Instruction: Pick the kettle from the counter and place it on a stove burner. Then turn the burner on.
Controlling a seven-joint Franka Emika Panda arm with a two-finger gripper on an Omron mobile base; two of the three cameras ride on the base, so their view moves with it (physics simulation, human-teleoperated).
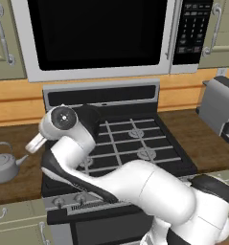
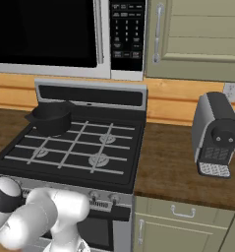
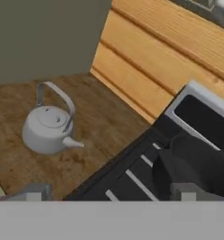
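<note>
Left of the stove, the kettle (image 1: pixel 3 166) sits upright on the counter (image 1: pixel 20 184), spout aimed toward the cooktop, handle arched up. Hand view has it (image 3: pixel 48 129) ahead of the gripper (image 3: pixel 111 194), well apart from the finger tips, which sit spread wide with nothing between them. Black pot (image 2: pixel 52 117) is parked on the back-left burner. Front-right stove burner (image 2: pixel 98 159) is bare. Coffee machine (image 2: pixel 216 134) stands on the right-hand counter, microwave (image 1: pixel 101 36) above the stove.
</note>
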